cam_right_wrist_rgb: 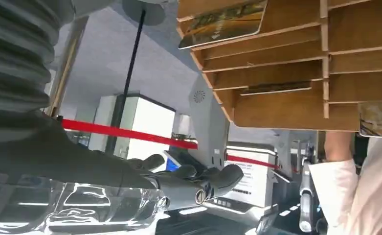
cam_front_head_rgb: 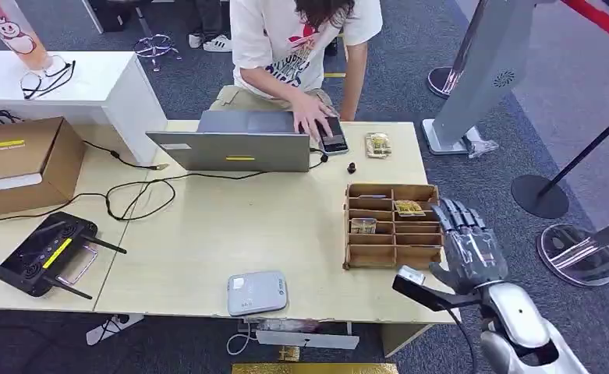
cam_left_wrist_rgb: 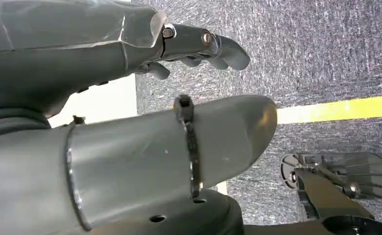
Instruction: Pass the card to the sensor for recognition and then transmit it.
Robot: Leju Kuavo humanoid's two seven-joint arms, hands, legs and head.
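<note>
A wooden card organizer (cam_front_head_rgb: 391, 226) stands on the table's right side, with one card (cam_front_head_rgb: 409, 207) in an upper right slot and another card (cam_front_head_rgb: 363, 225) in a left slot. My right hand (cam_front_head_rgb: 469, 241) hovers just off the organizer's right edge, fingers apart and holding nothing. In the right wrist view the organizer (cam_right_wrist_rgb: 277, 63) and a card (cam_right_wrist_rgb: 223, 22) lie beyond the empty fingers (cam_right_wrist_rgb: 198, 183). The grey-white sensor box (cam_front_head_rgb: 256, 292) sits near the table's front edge. My left hand (cam_left_wrist_rgb: 198, 46) hangs over grey carpet, empty, fingers loosely extended.
A person (cam_front_head_rgb: 293, 47) leans over the far side, one hand on a phone (cam_front_head_rgb: 333, 136) beside a laptop (cam_front_head_rgb: 238, 144). Another card (cam_front_head_rgb: 378, 144) lies near the phone. A cardboard box (cam_front_head_rgb: 20, 160), a black controller (cam_front_head_rgb: 47, 253) and cables lie left. Stanchion bases (cam_front_head_rgb: 578, 253) stand right.
</note>
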